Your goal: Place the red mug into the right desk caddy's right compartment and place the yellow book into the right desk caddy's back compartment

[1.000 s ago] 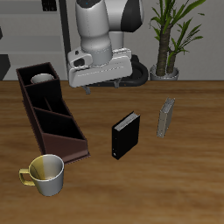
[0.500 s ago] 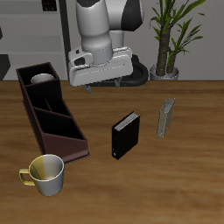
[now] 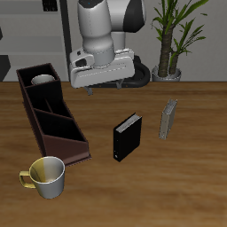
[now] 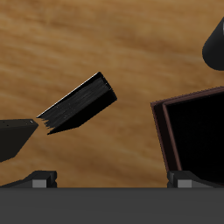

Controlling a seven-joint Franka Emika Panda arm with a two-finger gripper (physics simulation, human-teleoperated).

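Yellow book [image 3: 168, 120] stands upright on the surface [image 3: 177, 186], well apart from the right desk caddy [image 3: 53, 120]. End effector [image 3: 103, 86] hovers above, holding nothing; its jaws are parted.

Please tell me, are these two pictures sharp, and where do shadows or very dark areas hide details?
Exterior view: evenly lit, soft render; the black book and yellow book cast only faint shadows on the table. Wrist view: wood grain looks blurred, and the right desk caddy interior is almost pure black, so nothing inside is visible.
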